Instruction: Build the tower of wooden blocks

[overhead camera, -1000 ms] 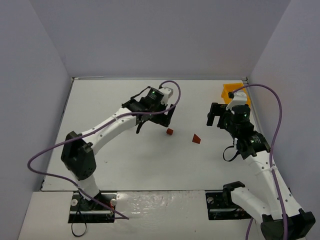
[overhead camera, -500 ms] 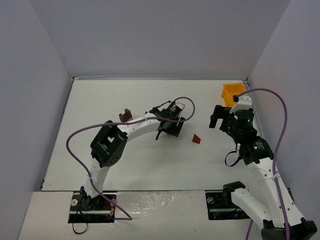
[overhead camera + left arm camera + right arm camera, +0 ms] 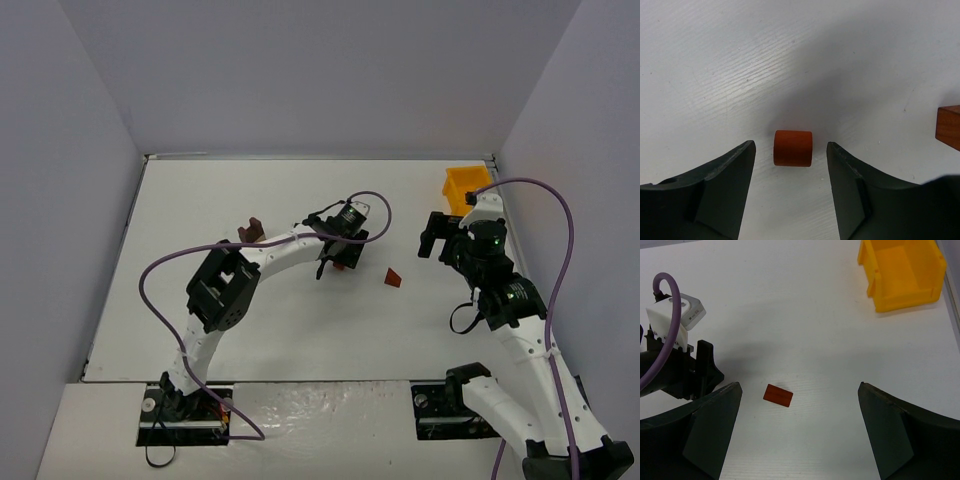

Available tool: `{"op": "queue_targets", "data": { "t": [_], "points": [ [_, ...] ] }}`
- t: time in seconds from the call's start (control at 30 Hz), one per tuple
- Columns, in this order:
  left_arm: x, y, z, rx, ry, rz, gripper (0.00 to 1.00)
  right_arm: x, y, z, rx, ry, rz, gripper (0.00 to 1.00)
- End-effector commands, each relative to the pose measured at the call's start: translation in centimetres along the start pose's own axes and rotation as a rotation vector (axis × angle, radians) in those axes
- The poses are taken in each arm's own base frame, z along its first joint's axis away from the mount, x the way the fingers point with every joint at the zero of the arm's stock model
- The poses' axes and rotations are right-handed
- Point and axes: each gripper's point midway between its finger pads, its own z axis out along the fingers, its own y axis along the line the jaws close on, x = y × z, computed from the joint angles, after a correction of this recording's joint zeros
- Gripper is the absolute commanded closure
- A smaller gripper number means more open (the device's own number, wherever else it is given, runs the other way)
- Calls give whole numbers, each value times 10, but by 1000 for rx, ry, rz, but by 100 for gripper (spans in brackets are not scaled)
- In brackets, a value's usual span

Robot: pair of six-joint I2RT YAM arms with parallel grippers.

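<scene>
A small reddish-brown wood block (image 3: 793, 148) lies on the white table between the fingers of my left gripper (image 3: 790, 145), which is open and just above it, not touching. In the top view my left gripper (image 3: 338, 260) covers most of this block. A reddish wedge (image 3: 393, 277) lies to its right; it also shows in the right wrist view (image 3: 778, 395) and at the edge of the left wrist view (image 3: 948, 127). The tower (image 3: 250, 232), a short dark brown stack, stands at the back left. My right gripper (image 3: 433, 236) is open, empty and held high (image 3: 797, 387).
A yellow bin (image 3: 468, 185) stands at the back right corner and also shows in the right wrist view (image 3: 902, 272). Grey walls close the table on three sides. The left arm's purple cable loops over the table's middle.
</scene>
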Motion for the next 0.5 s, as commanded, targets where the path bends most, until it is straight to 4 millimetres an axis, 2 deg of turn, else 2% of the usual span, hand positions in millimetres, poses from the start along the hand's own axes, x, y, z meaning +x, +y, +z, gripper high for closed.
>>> {"op": "queue_targets", "data": {
  "t": [0.0,0.23,0.47],
  "points": [
    [-33,-6,-17,12,-85,-4,46,-14,1,1,-5,-49,15,0],
    [-32,-8,-15,16,-75,3,54,-14,1,1,-6,-48,11,0],
    [-26,-7,-12,16,-51,-4,57,-14,-1,-1,5,-54,10,0]
  ]
}}
